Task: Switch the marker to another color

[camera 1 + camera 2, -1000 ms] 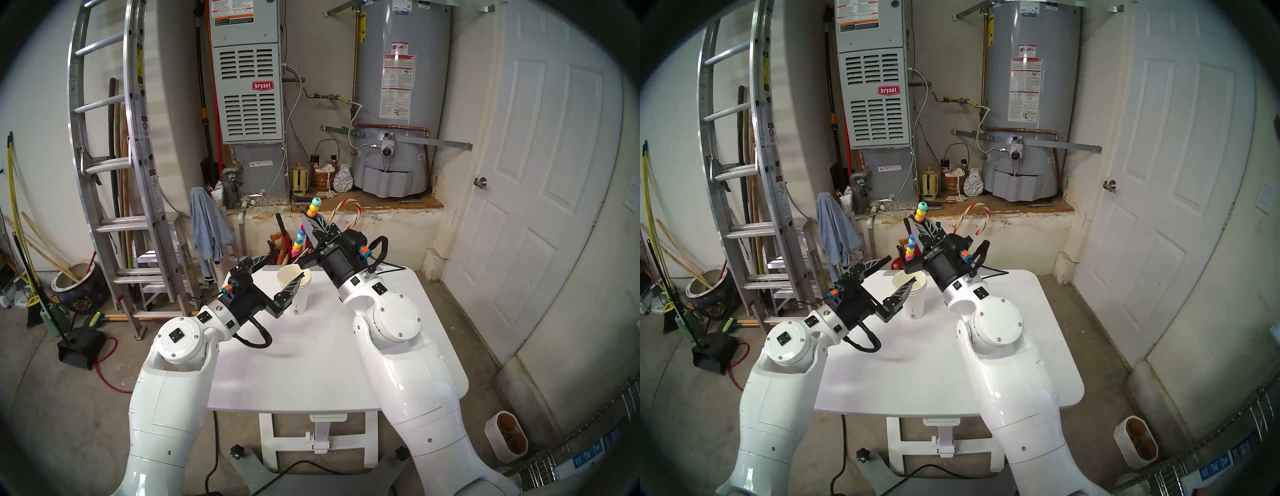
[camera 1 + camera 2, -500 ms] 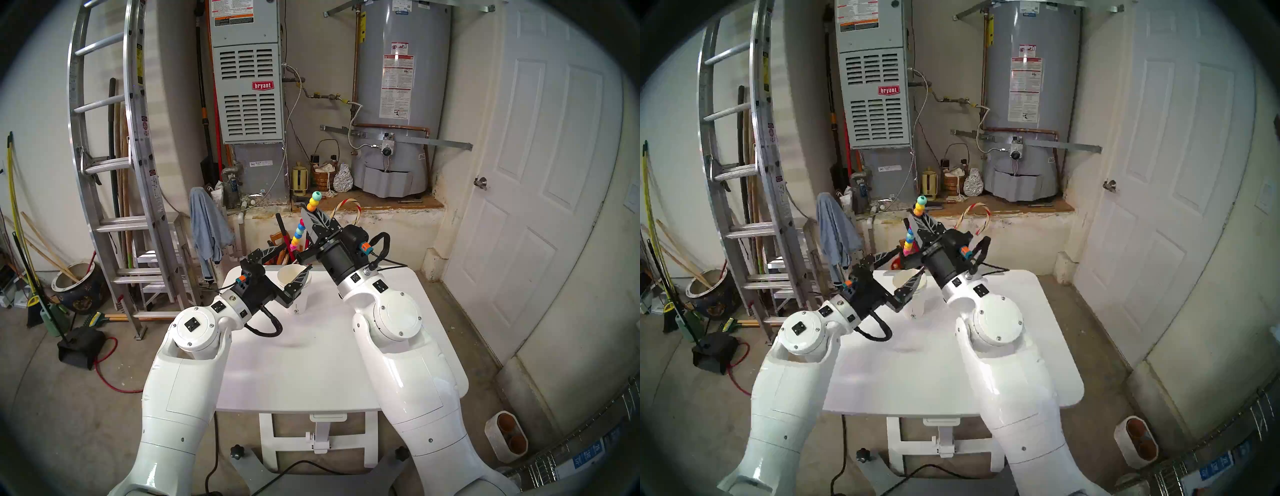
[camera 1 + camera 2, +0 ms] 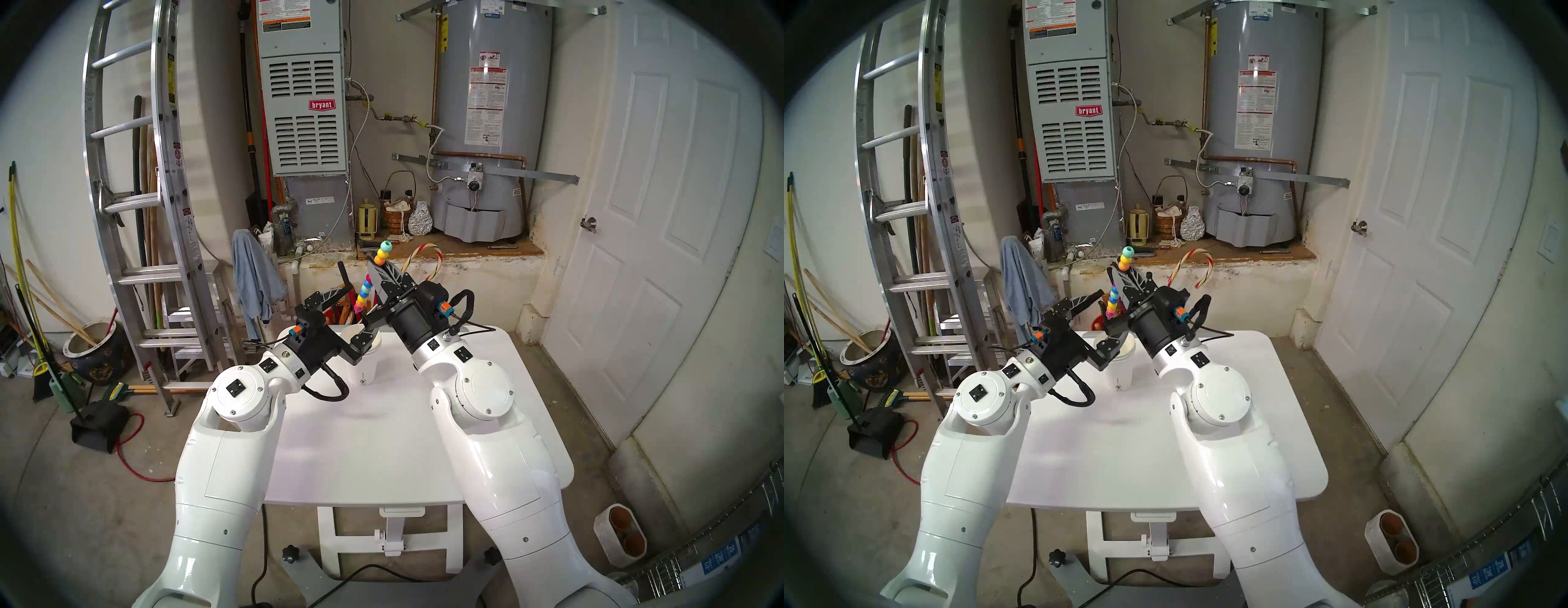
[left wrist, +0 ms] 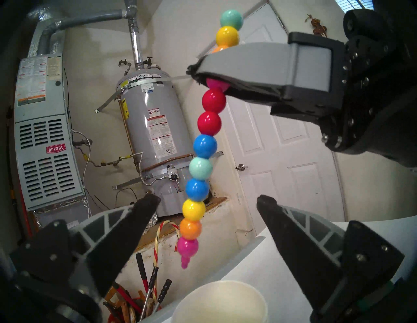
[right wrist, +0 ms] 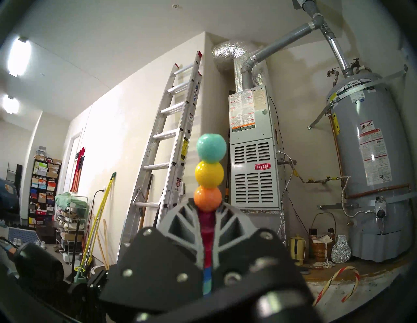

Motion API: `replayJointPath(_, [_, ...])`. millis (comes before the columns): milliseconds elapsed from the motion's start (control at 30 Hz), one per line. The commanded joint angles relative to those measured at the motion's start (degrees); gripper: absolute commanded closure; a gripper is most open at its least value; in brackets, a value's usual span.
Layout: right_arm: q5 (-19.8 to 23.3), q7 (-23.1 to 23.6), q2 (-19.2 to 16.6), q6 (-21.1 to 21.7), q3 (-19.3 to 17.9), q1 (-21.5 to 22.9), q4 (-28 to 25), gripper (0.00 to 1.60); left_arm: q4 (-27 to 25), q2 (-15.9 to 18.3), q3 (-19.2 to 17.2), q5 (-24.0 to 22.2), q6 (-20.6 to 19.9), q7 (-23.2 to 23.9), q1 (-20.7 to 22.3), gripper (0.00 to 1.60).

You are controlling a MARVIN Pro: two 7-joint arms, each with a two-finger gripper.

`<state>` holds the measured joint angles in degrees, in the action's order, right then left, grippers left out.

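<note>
Right gripper (image 3: 379, 271) is clenched on the marker (image 4: 204, 144), a slim stick of stacked beads, held up in the air above the far edge of the white worktop (image 3: 394, 446), near upright with a slight tilt. Grip sits high on the stick: teal, yellow and orange beads poke out above the fingers, the rest hangs below — red, red, blue, teal, blue, yellow, orange, pink, ending in a small pink nib. In the right wrist view the beads are pinched between the two grey fingers (image 5: 180, 223).

Left gripper (image 4: 208, 201) is released, jaws spread wide, one on each side of the marker's lower beads, not touching them. It points about level, forward and toward the right arm.

White paper cup (image 3: 365, 361) stands on the worktop right below the marker's tip, partly hidden by the left gripper in the head views. Behind the worktop: a bucket of red-and-black-handled tools (image 4: 144, 300) and a striped candy cane (image 3: 426, 259).
</note>
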<state>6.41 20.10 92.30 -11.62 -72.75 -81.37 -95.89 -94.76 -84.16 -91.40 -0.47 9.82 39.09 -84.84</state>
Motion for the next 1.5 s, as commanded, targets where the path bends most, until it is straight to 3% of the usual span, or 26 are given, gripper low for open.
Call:
replayJointPath(0, [0.1, 0.1, 0.6, -0.8, 0.3, 1.1, -0.4, 1.6, -1.3, -0.2, 0.1, 0.0, 0.0, -0.1, 1.0, 0.09])
replayJointPath(400, [-0.1, 0.2, 0.6, -1.0, 0.7, 0.8, 0.1, 1.6, -2.0, -0.4, 0.4, 0.3, 0.0, -0.2, 1.1, 0.11])
replayJointPath(633, [0.0, 0.2, 0.5, -1.3, 0.6, 0.6, 0.3, 1.6, -2.3, -0.4, 0.6, 0.5, -0.1, -0.4, 1.2, 0.3])
replayJointPath(667, [0.0, 0.2, 0.5, -1.4, 0.6, 0.6, 0.4, 1.6, -2.3, -0.4, 0.6, 0.5, -0.1, -0.4, 1.2, 0.45])
replayJointPath(967, [0.3, 0.4, 0.3, -1.6, 0.4, 0.3, 0.3, 1.6, -2.3, -0.3, 0.9, 0.7, -0.4, -0.5, 1.1, 0.58])
replayJointPath(1000, [0.3, 0.4, 0.3, -1.6, 0.4, 0.3, 0.2, 1.6, -2.3, -0.4, 0.9, 0.8, -0.4, -0.5, 1.1, 0.75])
replayJointPath(1100, [0.2, 0.4, 0.2, -1.7, 0.4, 0.2, 0.1, 1.6, -2.1, -0.3, 1.0, 0.9, -0.5, -0.5, 1.0, 0.77])
replayJointPath(1167, [0.2, 0.4, 0.2, -1.7, 0.3, 0.2, 0.0, 1.6, -2.0, -0.3, 1.0, 1.2, -0.6, -0.7, 0.9, 1.02])
replayJointPath(1333, [0.4, 0.5, 0.1, -1.8, 0.2, 0.1, -0.1, 1.6, -2.3, -0.6, 1.0, 1.1, -0.7, -0.8, 0.9, 1.14])
replayJointPath(1367, [0.4, 0.5, 0.1, -1.8, 0.2, 0.0, -0.1, 1.6, -2.3, -0.6, 1.0, 1.1, -0.7, -0.9, 0.9, 1.34])
replayJointPath(1467, [0.5, 0.2, 0.3, -2.6, -0.1, -0.2, -0.2, 1.6, -2.3, -0.8, 1.1, 1.4, -0.8, -1.2, 1.1, 1.59])
